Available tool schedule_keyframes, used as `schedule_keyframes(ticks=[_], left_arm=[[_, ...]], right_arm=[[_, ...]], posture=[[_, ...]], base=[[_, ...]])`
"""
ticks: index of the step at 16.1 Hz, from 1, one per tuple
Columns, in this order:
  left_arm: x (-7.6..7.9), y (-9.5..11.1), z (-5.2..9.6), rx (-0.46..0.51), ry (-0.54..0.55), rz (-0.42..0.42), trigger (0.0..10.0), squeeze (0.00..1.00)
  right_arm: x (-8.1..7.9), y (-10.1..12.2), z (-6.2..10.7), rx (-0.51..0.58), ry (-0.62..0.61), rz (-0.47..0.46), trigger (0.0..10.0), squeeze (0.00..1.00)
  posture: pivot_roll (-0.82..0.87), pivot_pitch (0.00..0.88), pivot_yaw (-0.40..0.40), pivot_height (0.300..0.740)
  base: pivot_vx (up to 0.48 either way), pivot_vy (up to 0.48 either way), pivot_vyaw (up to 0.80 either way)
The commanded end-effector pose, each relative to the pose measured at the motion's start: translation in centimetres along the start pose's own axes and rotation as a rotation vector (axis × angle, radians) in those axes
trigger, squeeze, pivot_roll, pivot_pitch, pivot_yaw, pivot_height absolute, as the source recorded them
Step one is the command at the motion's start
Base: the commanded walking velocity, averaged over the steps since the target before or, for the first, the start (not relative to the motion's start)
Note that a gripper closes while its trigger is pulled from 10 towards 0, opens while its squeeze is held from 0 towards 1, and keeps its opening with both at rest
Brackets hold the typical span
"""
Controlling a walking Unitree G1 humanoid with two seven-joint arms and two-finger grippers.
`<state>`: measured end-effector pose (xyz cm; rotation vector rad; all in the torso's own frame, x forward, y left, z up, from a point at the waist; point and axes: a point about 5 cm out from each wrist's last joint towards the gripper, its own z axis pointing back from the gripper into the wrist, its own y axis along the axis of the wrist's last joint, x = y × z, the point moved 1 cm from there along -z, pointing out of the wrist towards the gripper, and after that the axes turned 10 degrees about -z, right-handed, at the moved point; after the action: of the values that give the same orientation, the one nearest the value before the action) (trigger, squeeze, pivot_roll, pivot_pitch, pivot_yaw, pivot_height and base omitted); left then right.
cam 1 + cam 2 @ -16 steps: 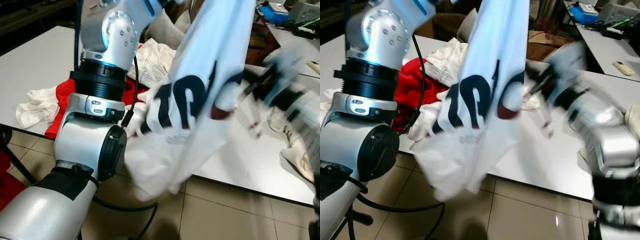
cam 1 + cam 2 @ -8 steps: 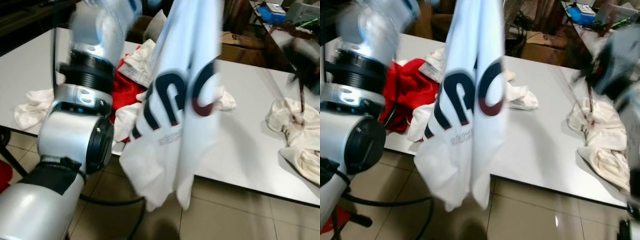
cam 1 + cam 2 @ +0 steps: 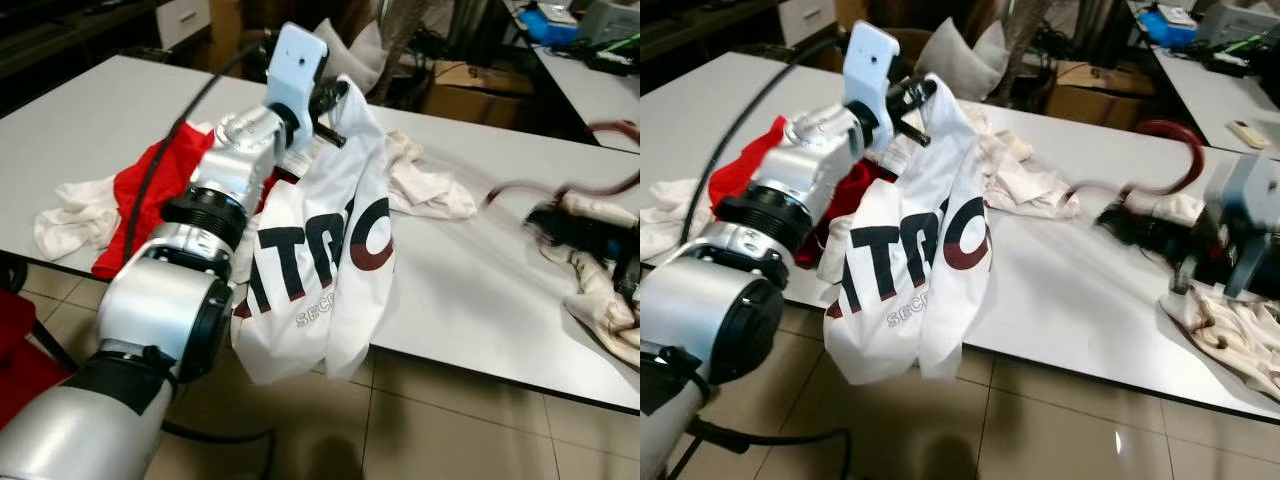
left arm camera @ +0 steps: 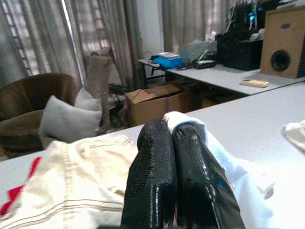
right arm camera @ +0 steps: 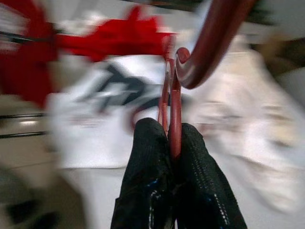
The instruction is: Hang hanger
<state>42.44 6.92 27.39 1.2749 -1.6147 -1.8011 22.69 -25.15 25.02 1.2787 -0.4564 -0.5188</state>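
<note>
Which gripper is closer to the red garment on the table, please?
Left. The left gripper holds the white shirt just beside the red garment; the right gripper is across the table.

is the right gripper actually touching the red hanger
Touching. The right wrist view shows the right gripper shut on the red hanger, its wire pinched between the fingers.

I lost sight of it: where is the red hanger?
The red hanger is pinched in the right gripper, over the white table's right side.
</note>
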Motion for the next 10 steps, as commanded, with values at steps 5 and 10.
schedule_keyframes(ticks=[5, 10], left_arm=[[1.0, 7.5, -0.9, 0.288, -0.157, 0.082, 10.0, 0.0], [0.3, 18.4, 2.2, 0.666, -0.318, 0.295, 10.0, 0.0]], right_arm=[[-1.6, -2.2, -4.5, -0.058, 0.102, -0.053, 10.0, 0.0], [1.6, -2.1, -7.8, -0.049, -0.08, 0.006, 10.0, 0.0]], posture=[[-0.13, 0.0, -0.075, 0.74], [-0.09, 0.0, -0.107, 0.74]], base=[[0.0, 0.0, 0.0], [0.0, 0.0, 0.0]])
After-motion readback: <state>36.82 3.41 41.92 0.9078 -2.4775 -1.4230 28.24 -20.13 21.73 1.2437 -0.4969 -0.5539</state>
